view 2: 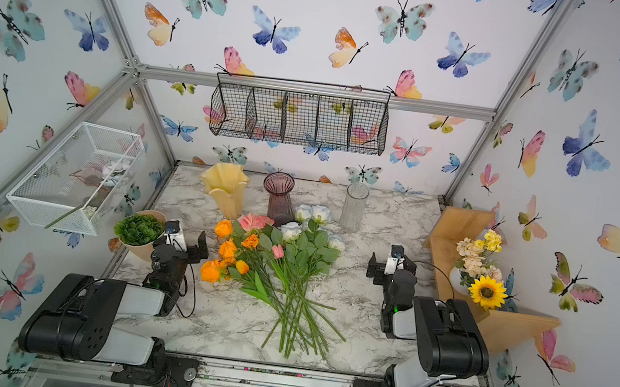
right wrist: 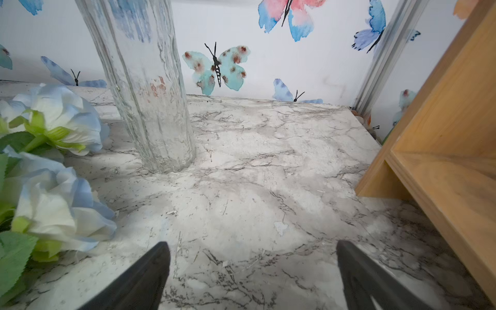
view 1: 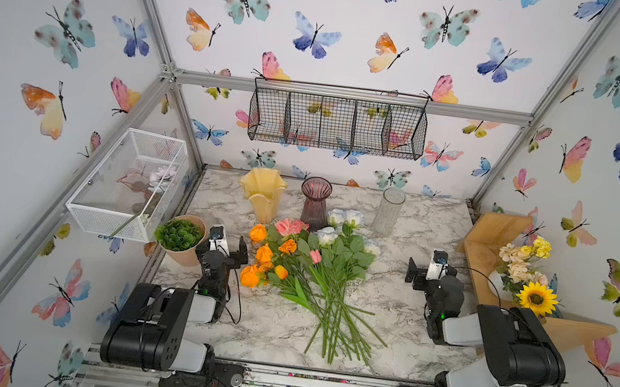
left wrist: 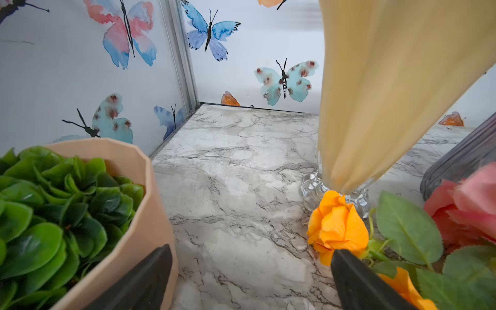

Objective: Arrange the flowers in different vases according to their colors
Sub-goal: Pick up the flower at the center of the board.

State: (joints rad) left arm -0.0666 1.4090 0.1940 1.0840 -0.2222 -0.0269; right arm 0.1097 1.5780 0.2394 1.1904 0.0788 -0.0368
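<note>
Textured glass vase (right wrist: 145,94) (marble-look tbl (right wrist: 255,166))

Butterfly wallpaper (view 1: 324,9) covers three walls within an aluminium frame (view 1: 213,79). Below lies a marble-patterned counter (view 1: 406,317). A black wire basket (view 1: 337,125) hangs at the back, a white mesh basket (view 1: 110,217) on the left wall, and a wooden shelf (view 1: 498,231) stands right.

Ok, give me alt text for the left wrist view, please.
The left arm's jaws stand open over bare marble table. Beside one jaw sits a green succulent in a tan pot; beside the other lies an orange rose at the foot of the creamy yellow vase.
</note>
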